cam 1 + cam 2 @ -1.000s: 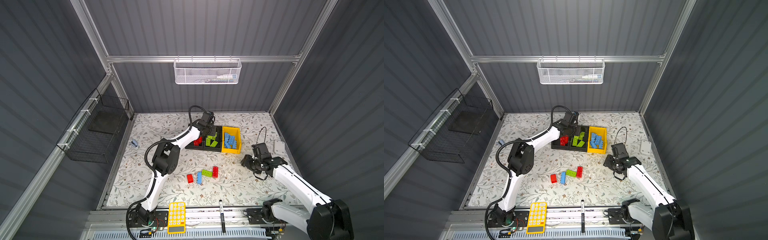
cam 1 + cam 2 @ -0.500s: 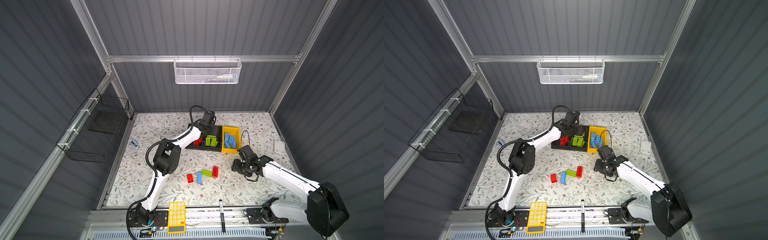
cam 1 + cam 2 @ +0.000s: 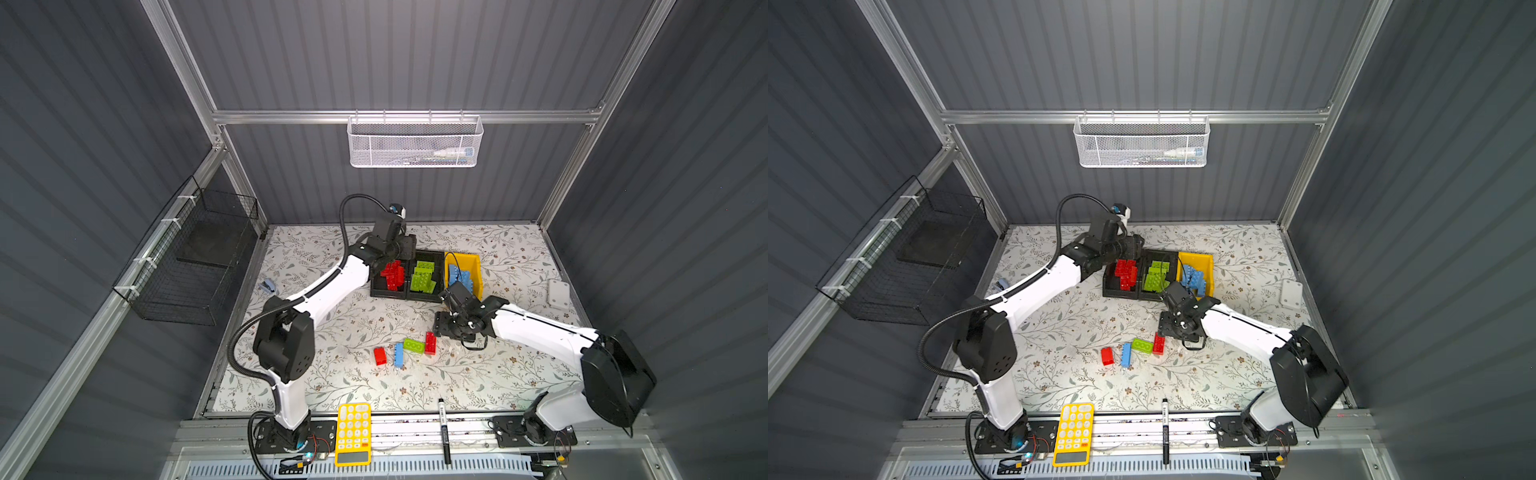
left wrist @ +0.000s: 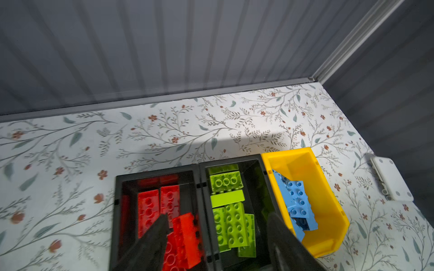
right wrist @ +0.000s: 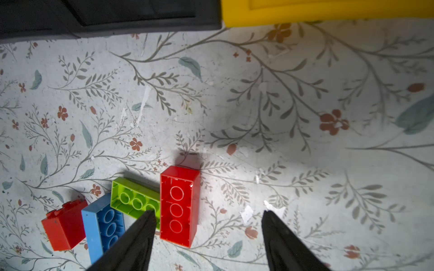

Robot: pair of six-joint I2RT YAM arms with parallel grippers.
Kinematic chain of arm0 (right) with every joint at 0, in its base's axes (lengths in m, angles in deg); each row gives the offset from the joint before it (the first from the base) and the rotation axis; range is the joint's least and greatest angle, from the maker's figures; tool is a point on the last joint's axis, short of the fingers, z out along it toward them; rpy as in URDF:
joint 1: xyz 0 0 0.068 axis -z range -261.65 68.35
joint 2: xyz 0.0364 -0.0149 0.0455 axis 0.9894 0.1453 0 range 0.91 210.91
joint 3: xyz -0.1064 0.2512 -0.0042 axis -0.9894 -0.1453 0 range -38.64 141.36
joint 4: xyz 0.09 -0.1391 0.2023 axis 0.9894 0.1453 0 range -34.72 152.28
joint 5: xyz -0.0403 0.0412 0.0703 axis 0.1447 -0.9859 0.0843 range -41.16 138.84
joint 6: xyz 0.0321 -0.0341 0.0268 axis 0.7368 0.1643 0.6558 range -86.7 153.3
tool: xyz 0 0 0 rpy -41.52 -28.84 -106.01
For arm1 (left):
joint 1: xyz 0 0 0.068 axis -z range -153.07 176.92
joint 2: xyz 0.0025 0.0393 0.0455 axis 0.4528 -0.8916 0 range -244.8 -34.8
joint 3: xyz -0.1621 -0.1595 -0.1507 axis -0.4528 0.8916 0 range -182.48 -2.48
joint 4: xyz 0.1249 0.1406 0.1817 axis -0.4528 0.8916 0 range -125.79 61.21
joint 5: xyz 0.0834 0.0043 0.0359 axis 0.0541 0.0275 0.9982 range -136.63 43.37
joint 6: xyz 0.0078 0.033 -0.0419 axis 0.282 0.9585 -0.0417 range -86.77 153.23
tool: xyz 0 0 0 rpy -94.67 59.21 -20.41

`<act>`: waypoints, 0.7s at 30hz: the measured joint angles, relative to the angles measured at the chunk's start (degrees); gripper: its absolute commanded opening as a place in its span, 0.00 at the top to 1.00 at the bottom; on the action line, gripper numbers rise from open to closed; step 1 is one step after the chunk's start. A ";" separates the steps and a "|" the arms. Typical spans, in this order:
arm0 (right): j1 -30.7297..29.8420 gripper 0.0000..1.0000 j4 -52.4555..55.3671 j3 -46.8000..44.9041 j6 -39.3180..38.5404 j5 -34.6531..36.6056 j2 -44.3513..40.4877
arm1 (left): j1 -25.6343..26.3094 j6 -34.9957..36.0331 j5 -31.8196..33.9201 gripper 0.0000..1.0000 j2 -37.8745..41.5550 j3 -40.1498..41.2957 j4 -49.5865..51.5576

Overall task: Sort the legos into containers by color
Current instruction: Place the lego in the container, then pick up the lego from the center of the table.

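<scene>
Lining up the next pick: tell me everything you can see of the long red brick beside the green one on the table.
The long red brick is glossy plastic, lying upside down on the table: hollow underside up, three round tubes in a row. One long side touches the green brick. The open right gripper hovers close by, not holding it.

Four loose bricks (image 3: 412, 345) (two red, one blue, one green) lie clustered near three bins (image 3: 409, 296) holding color-sorted bricks.
</scene>
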 measured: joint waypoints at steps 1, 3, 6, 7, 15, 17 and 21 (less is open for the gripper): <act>-0.46 0.27 0.07 0.87 0.00 -0.02 1.20 | -0.55 -0.20 0.28 0.32 1.29 1.55 -0.20; -1.36 0.29 0.35 2.89 -0.02 -0.28 4.00 | -1.88 -0.66 1.20 0.32 4.33 5.62 -0.48; -1.97 0.31 0.50 4.79 0.02 -0.90 7.41 | -3.41 -1.44 2.64 0.32 8.46 11.96 -0.83; -1.99 0.32 0.48 5.01 0.02 -1.09 8.26 | -3.58 -1.57 2.99 0.32 9.40 13.46 -0.72; -2.05 0.47 1.99 6.25 0.63 -1.70 12.50 | -4.31 -2.86 5.29 0.32 16.70 21.75 0.66; -2.05 0.51 2.38 6.84 0.79 -1.73 12.96 | -4.57 -3.10 5.44 0.32 17.31 22.34 0.61; -2.05 0.64 3.34 7.72 0.96 -1.57 13.44 | -4.68 -3.43 5.44 0.32 17.20 22.45 0.59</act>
